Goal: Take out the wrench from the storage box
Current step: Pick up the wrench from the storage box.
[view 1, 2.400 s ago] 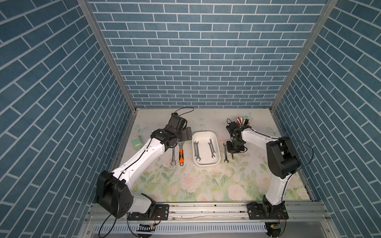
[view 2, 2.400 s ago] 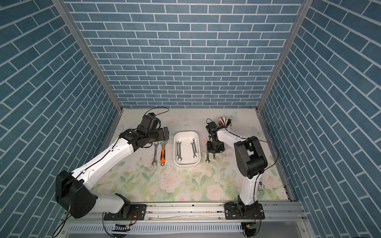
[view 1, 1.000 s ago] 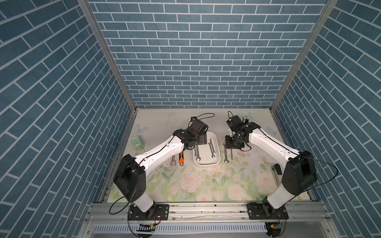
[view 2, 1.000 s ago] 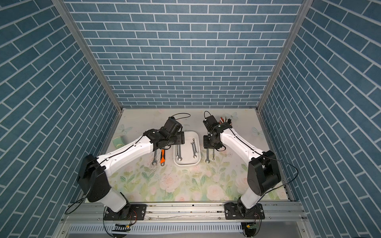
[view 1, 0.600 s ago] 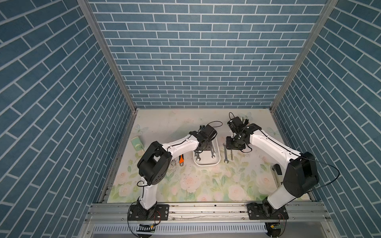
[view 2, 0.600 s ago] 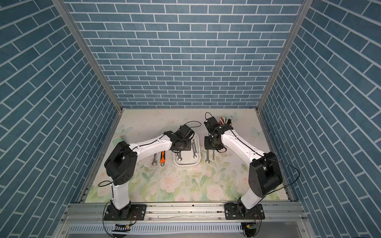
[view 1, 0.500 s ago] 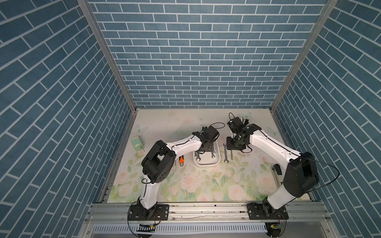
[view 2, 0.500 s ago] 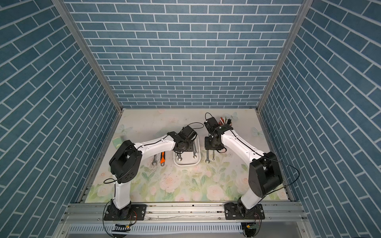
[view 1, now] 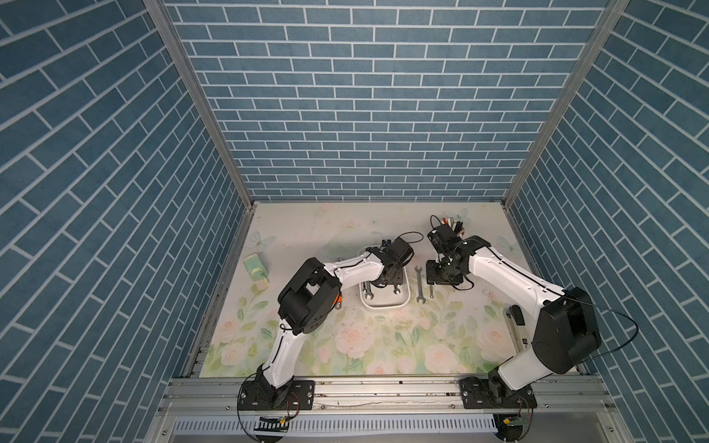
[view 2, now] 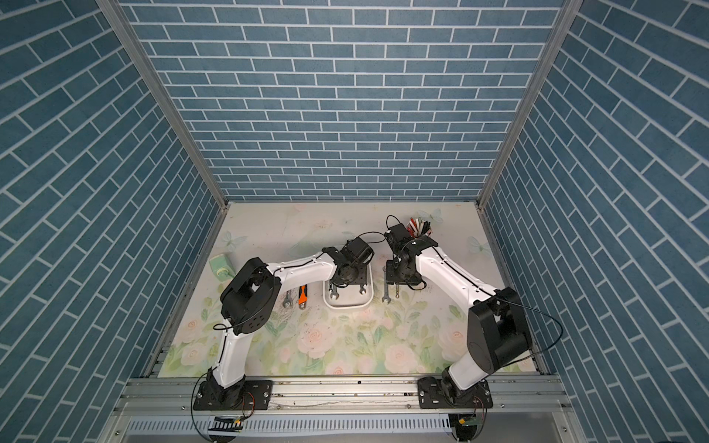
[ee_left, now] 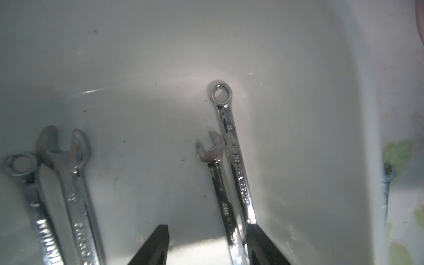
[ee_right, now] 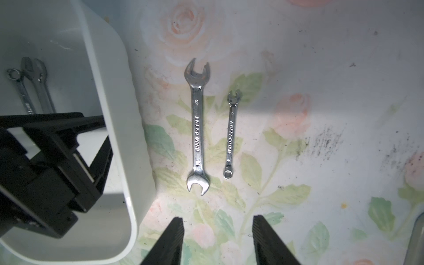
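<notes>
The white storage box (view 1: 383,305) (view 2: 347,305) lies mid-table, and its rim (ee_right: 119,114) also shows in the right wrist view. My left gripper (ee_left: 207,227) (view 1: 383,282) (view 2: 347,282) is down inside it, open. Two slim wrenches (ee_left: 234,156) lie side by side between its fingers, close against one finger. Another wrench pair (ee_left: 68,195) lies at the box's other side. My right gripper (ee_right: 218,218) (view 1: 445,274) (view 2: 403,276) hangs open over the mat beside the box, holding nothing.
A large wrench (ee_right: 197,128) (view 1: 419,285) and a small one (ee_right: 231,135) lie on the mat right of the box. Left of it lie a wrench (view 2: 287,299) and an orange-handled one (view 2: 303,297). A green object (view 1: 255,268) and a pen cup (view 1: 454,226) stand farther off.
My left gripper has travelled right from the box's left edge and dropped into the box over the right-hand wrench pair. The right arm has risen, and its jaws have opened from nearly shut.
</notes>
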